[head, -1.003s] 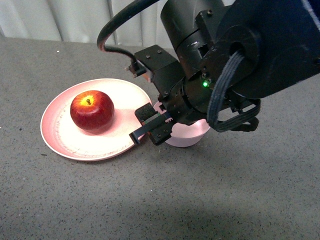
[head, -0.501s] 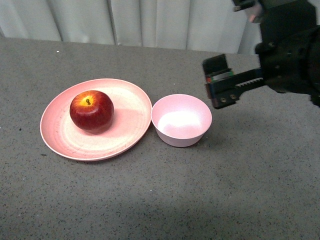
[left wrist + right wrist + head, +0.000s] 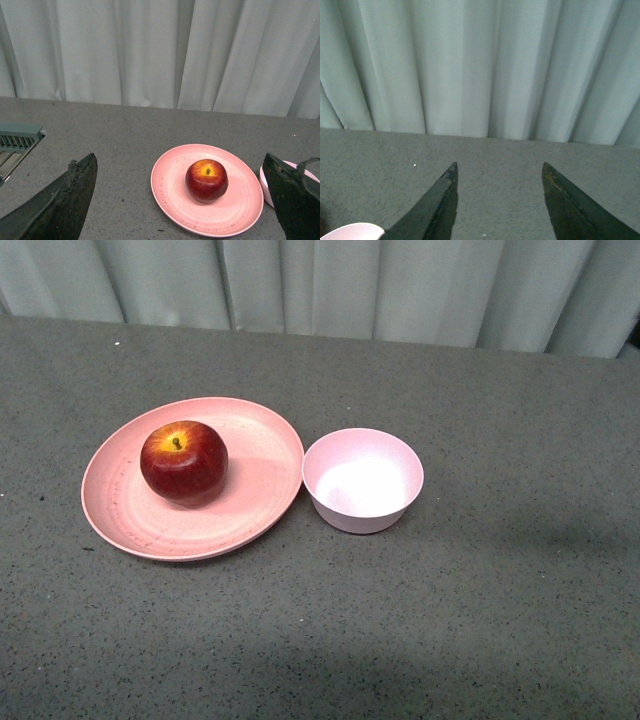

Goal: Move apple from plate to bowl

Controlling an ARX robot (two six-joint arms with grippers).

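Apple (image 3: 183, 462) sits on the plate (image 3: 255, 440), bowl (image 3: 362, 483) just beside it toward the bench's right edge, left gripper (image 3: 180, 157) jaws spread wide apart, right gripper (image 3: 499, 165) jaws only partly open.

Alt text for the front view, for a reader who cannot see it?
A dark red apple sits on a wide salmon-pink plate, with an empty pale pink bowl close beside it on a grey speckled table. A pale curtain hangs behind.

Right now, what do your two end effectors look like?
The left end effector has two near-black tapered fingers with a rough surface. The right end effector has two dark pointed fingers, smoother and slightly greenish. Only a sliver of the right arm appears in the front view.
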